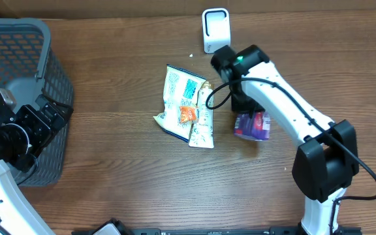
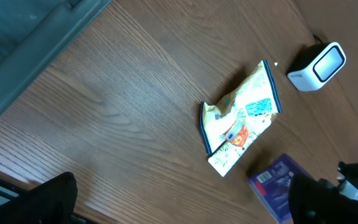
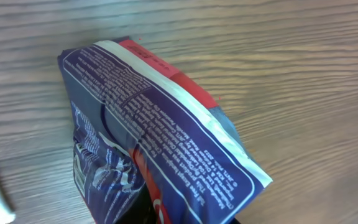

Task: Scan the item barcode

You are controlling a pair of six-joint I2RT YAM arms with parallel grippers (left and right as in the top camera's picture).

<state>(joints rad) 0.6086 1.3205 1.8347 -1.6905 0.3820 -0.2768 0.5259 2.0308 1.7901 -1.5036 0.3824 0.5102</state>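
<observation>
My left gripper point(image 2: 185, 199) hung over the left side of the wooden table point(image 1: 109, 170), close to the grey mesh basket point(image 1: 25, 39), and its two dark fingers stood wide apart with only bare wood between them; it held nothing. My right arm reached in from the near right corner towards the middle of the table, and my right gripper point(image 1: 248, 112) was directly over the purple packet point(image 1: 256, 125). From above, the arm hid the fingers. In my right wrist camera the packet filled the middle of the frame, so I could not tell whether the jaws were clamped on it or slightly parted around it. That close view showed the packet tilted, with white small print across its purple face, a red strip along its upper edge and a crumpled end at the lower left. Blurred wood grain lay behind it.

The white barcode scanner point(image 1: 215, 29) stood upright at the far edge of the table, beyond the packet and well apart from it. A pale snack bag point(image 1: 187, 108) with blue and orange printing lay flat just to the left of the packet, between it and my left arm
</observation>
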